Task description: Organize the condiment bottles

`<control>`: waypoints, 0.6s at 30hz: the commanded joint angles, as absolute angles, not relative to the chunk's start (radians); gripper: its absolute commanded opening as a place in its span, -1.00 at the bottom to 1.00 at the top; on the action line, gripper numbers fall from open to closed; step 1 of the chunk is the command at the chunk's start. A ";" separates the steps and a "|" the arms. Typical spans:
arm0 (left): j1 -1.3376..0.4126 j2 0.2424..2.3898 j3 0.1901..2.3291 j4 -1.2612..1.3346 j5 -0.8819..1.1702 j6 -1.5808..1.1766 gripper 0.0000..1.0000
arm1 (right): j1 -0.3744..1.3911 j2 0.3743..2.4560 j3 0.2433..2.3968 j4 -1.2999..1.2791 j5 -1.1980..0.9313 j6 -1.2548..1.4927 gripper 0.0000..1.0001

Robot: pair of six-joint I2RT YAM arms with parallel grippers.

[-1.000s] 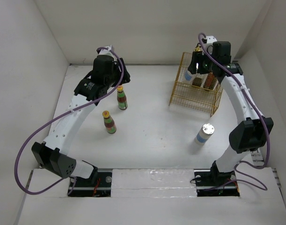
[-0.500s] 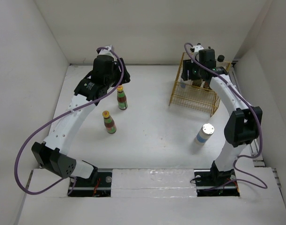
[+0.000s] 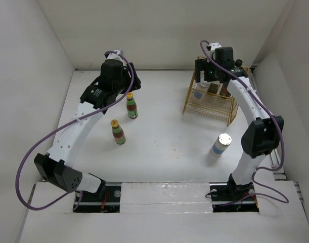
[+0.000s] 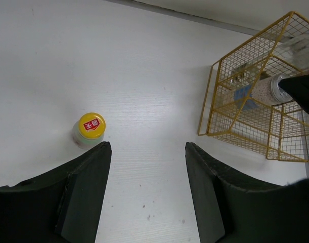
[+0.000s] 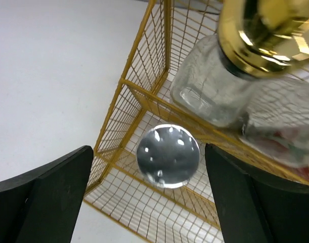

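Two yellow-capped sauce bottles (image 3: 131, 106) (image 3: 118, 131) stand on the table left of centre; one shows in the left wrist view (image 4: 90, 128). My left gripper (image 3: 126, 85) (image 4: 148, 167) hangs open and empty above the rear one. A white silver-lidded shaker (image 3: 221, 144) stands on the table at the right. A second shaker (image 3: 199, 91) (image 5: 168, 156) stands inside the gold wire basket (image 3: 210, 107), next to a clear gold-topped cruet (image 5: 230, 66). My right gripper (image 3: 207, 76) (image 5: 148, 162) is open above that shaker, fingers either side, not touching. Other bottles in the basket are blurred.
The basket (image 4: 230, 76) stands at the back right near the right wall, its rim (image 5: 144, 91) close under my right fingers. White walls enclose the table on three sides. The arm bases sit at the near edge.
My right gripper has come down and opened wider over the basket's left side and now hangs above the shaker there. The left arm and the bottles on the table have not moved.
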State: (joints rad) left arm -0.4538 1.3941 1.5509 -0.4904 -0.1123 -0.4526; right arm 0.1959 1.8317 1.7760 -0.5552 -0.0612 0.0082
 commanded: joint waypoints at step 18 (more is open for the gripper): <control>-0.453 1.252 1.425 -0.419 0.006 -0.479 0.15 | 0.152 0.923 1.135 -1.109 0.215 0.365 0.94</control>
